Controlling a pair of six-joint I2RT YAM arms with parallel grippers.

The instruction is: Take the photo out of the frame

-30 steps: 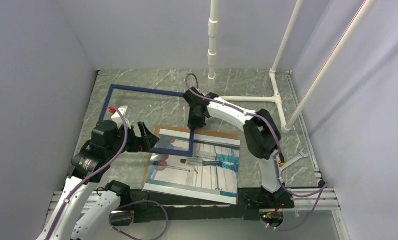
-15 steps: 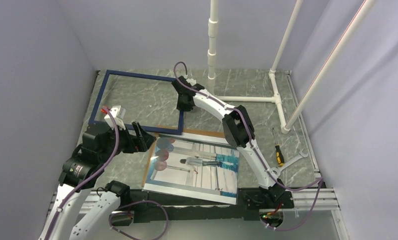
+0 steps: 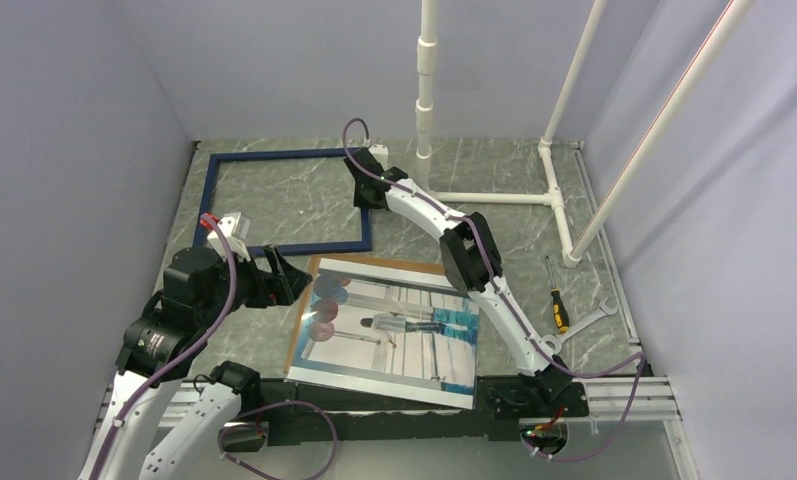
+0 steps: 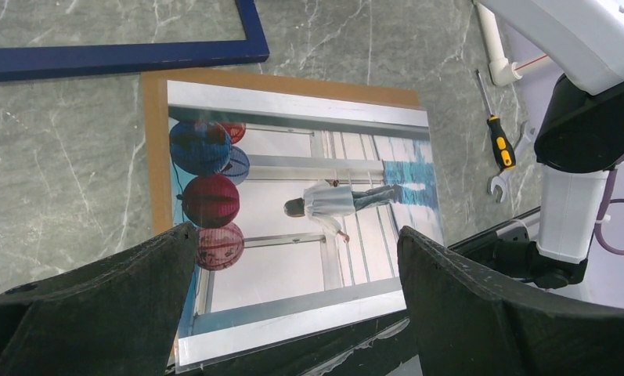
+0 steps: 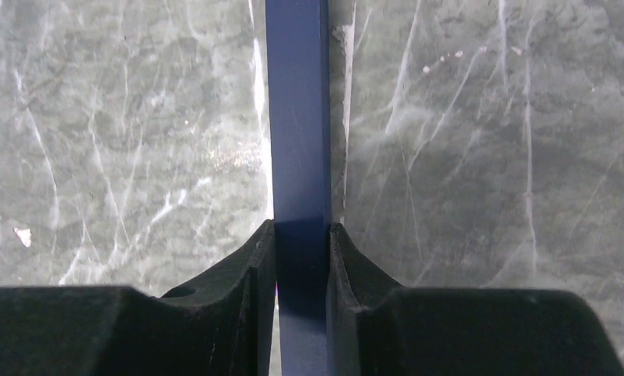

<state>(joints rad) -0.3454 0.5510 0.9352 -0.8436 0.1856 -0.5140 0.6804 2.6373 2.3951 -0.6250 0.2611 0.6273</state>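
Observation:
The photo [image 3: 394,330] lies face up on its brown backing at the near middle of the table, apart from the frame. The navy frame [image 3: 206,200] lies at the back left, empty, with the marble showing through it. My right gripper [image 3: 364,195] is shut on the frame's right-hand bar; in the right wrist view the bar [image 5: 297,117] runs straight between the fingers of the gripper [image 5: 301,231]. My left gripper [image 3: 289,278] hovers open by the photo's left edge. In the left wrist view this gripper [image 4: 297,235] holds nothing above the photo [image 4: 293,157], and the frame's corner [image 4: 120,56] lies beyond.
A white pipe stand [image 3: 426,90] rises at the back middle, with pipes running to the right. A yellow-handled screwdriver [image 3: 556,300] and a wrench [image 3: 594,315] lie right of the photo. Grey walls close in the left, back and right sides.
The right gripper has carried the frame from over the photo's upper left corner to the back left of the table. The left gripper has barely moved.

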